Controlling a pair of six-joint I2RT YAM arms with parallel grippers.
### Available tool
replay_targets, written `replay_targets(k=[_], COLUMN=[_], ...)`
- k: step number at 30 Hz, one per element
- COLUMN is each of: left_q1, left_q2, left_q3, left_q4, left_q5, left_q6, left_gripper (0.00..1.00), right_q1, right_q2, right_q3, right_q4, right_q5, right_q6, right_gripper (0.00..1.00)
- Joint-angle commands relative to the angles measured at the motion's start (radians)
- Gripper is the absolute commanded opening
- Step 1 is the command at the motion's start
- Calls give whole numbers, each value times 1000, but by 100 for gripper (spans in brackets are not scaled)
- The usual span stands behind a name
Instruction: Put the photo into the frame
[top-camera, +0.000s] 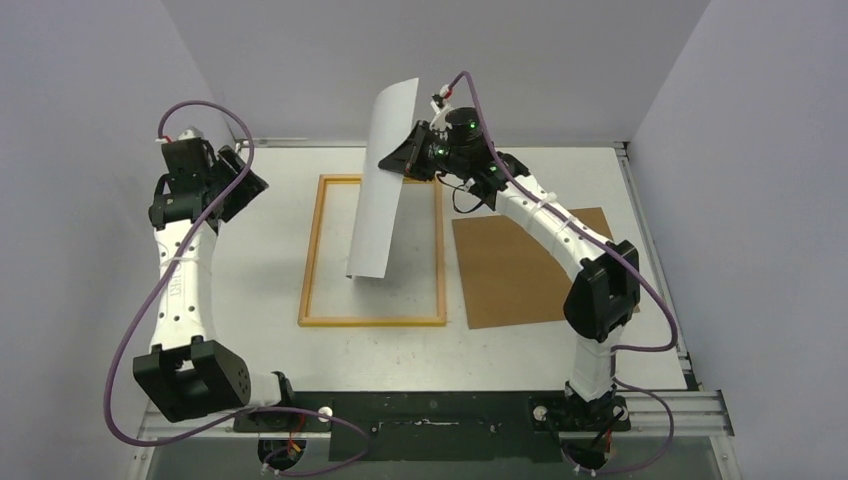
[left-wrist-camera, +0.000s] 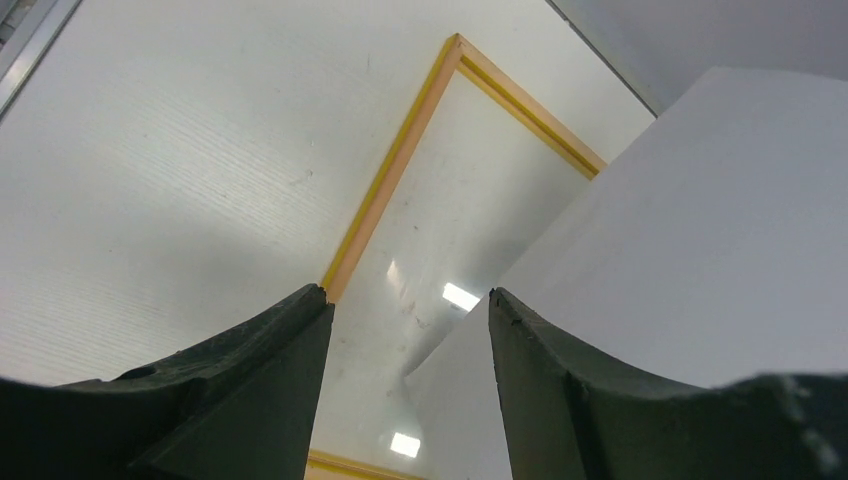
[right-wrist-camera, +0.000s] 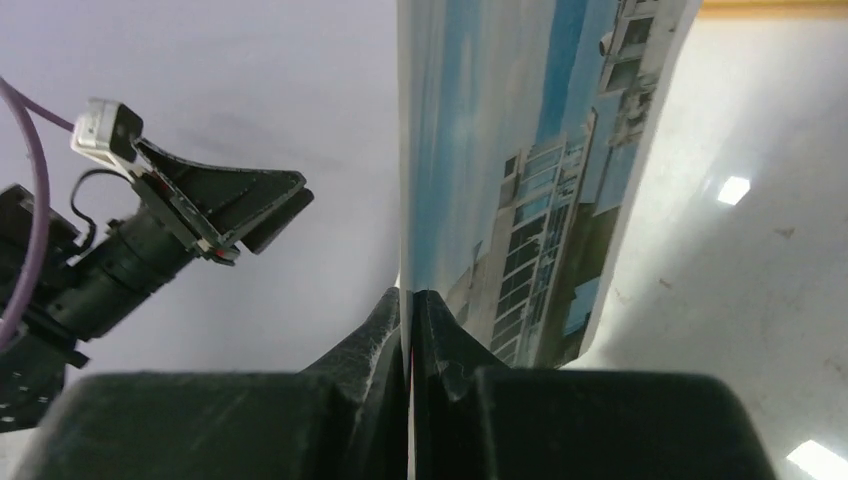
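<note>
We count one photo (top-camera: 383, 180), pinched upright by our right gripper (right-wrist-camera: 410, 296), bottom edge maybe touching the bench (top-camera: 268, 262) inside the one frame (top-camera: 372, 321). One brown board (top-camera: 520, 275) beside it; left gripper (left-wrist-camera: 407, 305) half-spread, empty.

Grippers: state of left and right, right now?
Left gripper: open, holding nothing.
Right gripper: closed on the thin rectangular photo print, white-backed.

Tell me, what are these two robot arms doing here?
The right gripper is pinching a thin rectangular photo of a white building against blue sky by one edge, holding it steeply tilted over the yellow-bordered rectangular frame lying flat. The photo is not laid in yet. The left gripper hovers open and empty to the left. A brown backing board lies to the frame's right.
</note>
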Motion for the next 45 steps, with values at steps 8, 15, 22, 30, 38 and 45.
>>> replay_targets(k=[8,15,22,30,38,45], left_q1=[15,15,15,15,13,10], left_q2=[109,194,284,404,490,544], left_q3=[-62,-84,-100,-100,-94,-91], left_q4=[37,50,87,126,155,159], left_q5=[130,209,258,282,315,320], left_q6=[24,51,79,113,124,126], left_gripper=[57,57,57,57,57,55], right_q1=[-130,-182,-190,-197,-194,-176], right_q2=[98,177,256,350,343,343], right_q3=[-143,-129,-86,-36,-58,-78], right_q4=[9,-264,-363,-354,-231,-107], right_q5=[-211,-271,-229,-235,-220,-203], right_q6=[302,30,-99,-138,-120,-111], right_gripper=[0,0,0,2,3,0])
